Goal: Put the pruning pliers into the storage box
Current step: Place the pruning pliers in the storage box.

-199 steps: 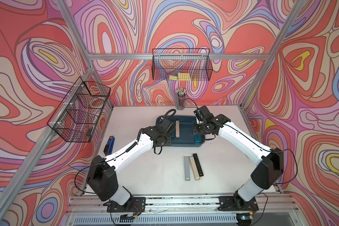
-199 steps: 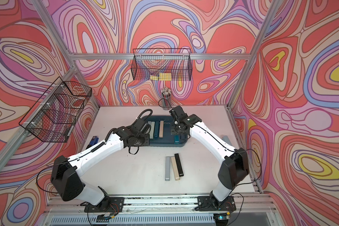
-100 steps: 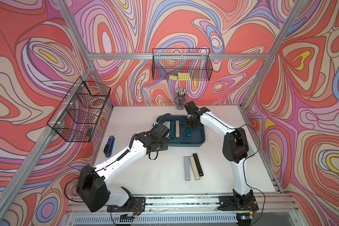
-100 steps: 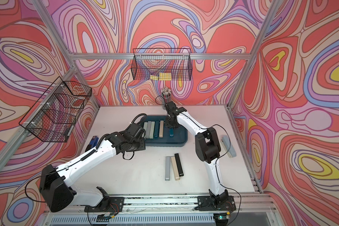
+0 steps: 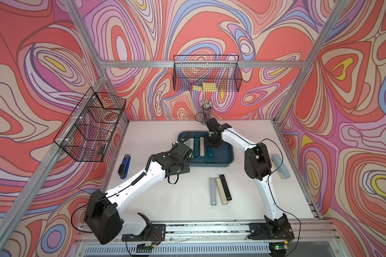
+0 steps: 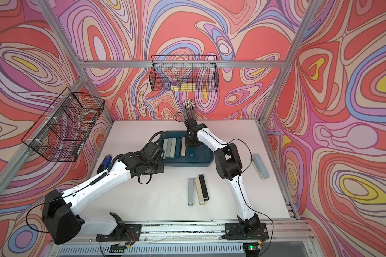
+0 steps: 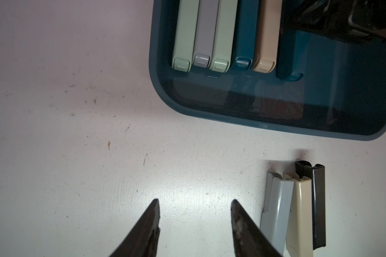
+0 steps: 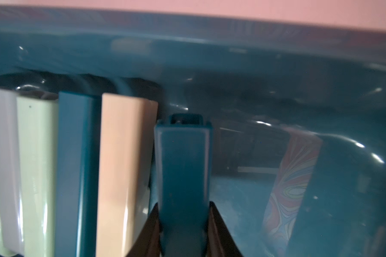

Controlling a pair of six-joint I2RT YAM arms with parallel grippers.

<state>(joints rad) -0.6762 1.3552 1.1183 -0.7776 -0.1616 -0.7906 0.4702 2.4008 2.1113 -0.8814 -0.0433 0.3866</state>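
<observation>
Right pincer point(image 8: 184, 203) clamped on teal pliers case point(image 8: 183, 155), low inside box point(image 5: 210, 165), just beside beige case point(image 8: 123, 155), probably to continue the row. Left pincer point(image 7: 195, 200) partly open, empty, over tabletop point(image 7: 76, 133) near three loose cases point(image 5: 220, 191), likely next.

The white table point(image 5: 187, 207) carries the storage box point(image 5: 210, 165) toward the back and three pruning pliers point(image 5: 220, 191) side by side, touching, nearer the front. A blue-and-black stapler point(image 5: 124, 166) lies by its left edge and a pale blue bar point(image 5: 281, 166) by its right. A pencil cup point(image 5: 206, 115) stands at the back.
</observation>
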